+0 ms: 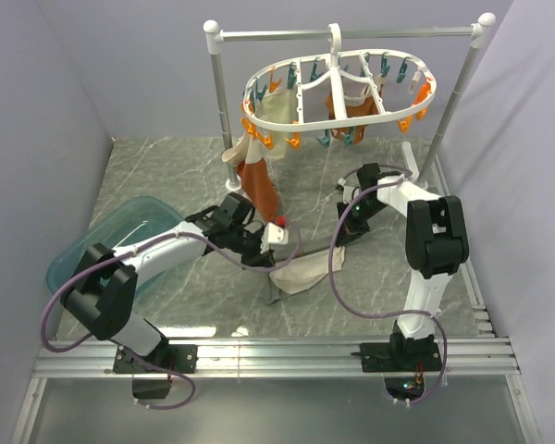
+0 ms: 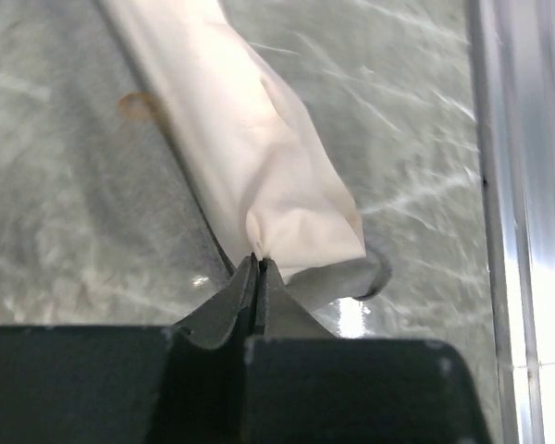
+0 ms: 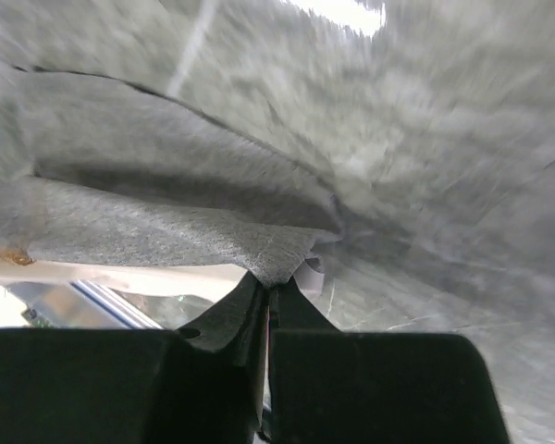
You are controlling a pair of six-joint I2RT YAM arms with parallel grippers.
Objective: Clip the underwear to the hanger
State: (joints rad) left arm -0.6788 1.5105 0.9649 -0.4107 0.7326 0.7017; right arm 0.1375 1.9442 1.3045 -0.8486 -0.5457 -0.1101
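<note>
Near the front edge of the counter [image 1: 166,166], between the two arms, the underwear [image 1: 305,273] stretches as a cream-beige strip with a grey part at its lower left end. The left pincer [image 2: 259,268] is closed tight on the cream edge of the cloth, its jaws pressed together with the fabric pinched between the tips. The right pincer [image 3: 270,282] is also closed, gripping a fold of the grey part, which spreads out in front of its wrist camera. From above, the garment runs from the left pincer, near the middle of the counter, up and right toward the right pincer. I cannot tell whether its middle rests on the surface.

Toward the back edge, the hanger [image 1: 336,65] hangs by its hook from a silver rail [image 1: 351,34], well apart from the underwear. A rust-orange garment [image 1: 259,185] and a cream garment [image 1: 277,106] hang from its orange and teal pegs. A teal tub [image 1: 106,245] sits at the left edge of the counter, beside the left arm.
</note>
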